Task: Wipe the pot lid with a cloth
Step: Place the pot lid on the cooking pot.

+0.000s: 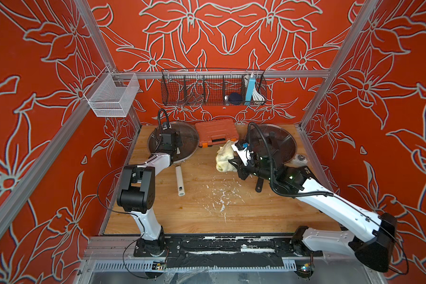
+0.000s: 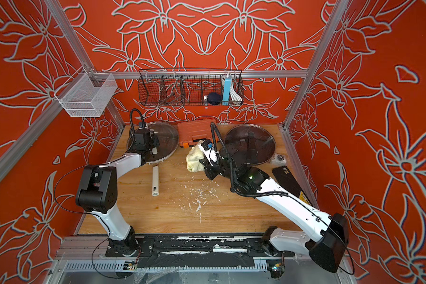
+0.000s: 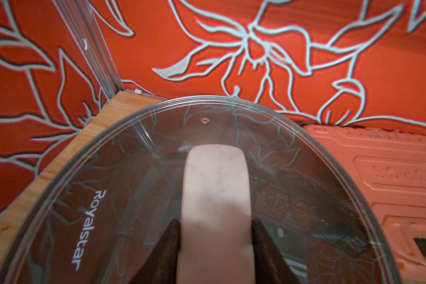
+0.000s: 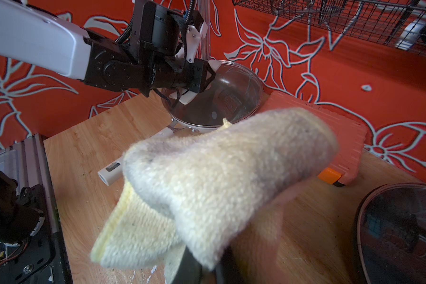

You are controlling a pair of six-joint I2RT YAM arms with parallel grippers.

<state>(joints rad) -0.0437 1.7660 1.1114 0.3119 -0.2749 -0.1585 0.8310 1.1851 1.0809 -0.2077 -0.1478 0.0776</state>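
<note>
A glass pot lid (image 1: pixel 190 137) (image 2: pixel 169 139) (image 3: pixel 133 184) (image 4: pixel 234 98) covers the left pan at the back of the table. My left gripper (image 1: pixel 176 147) (image 2: pixel 154 147) (image 3: pixel 215 222) is shut on the lid's pale bar handle (image 3: pixel 214 182), with a dark finger on each side of it. The cream cloth (image 1: pixel 225 157) (image 2: pixel 194 158) (image 4: pixel 219 177), stained grey, hangs bunched from my right gripper (image 1: pixel 234 162) (image 2: pixel 202 161) (image 4: pixel 204 265), which is shut on it. It is held above the table between the two pans, to the right of the lid and apart from it.
A second lidded pan (image 1: pixel 280 145) (image 2: pixel 253 145) sits back right under my right arm. An orange tool case (image 1: pixel 215 132) lies between the pans. The left pan's white handle (image 1: pixel 180 182) points toward the front. White flecks (image 1: pixel 221 196) dot the wood. Wire baskets (image 1: pixel 213 87) hang on the walls.
</note>
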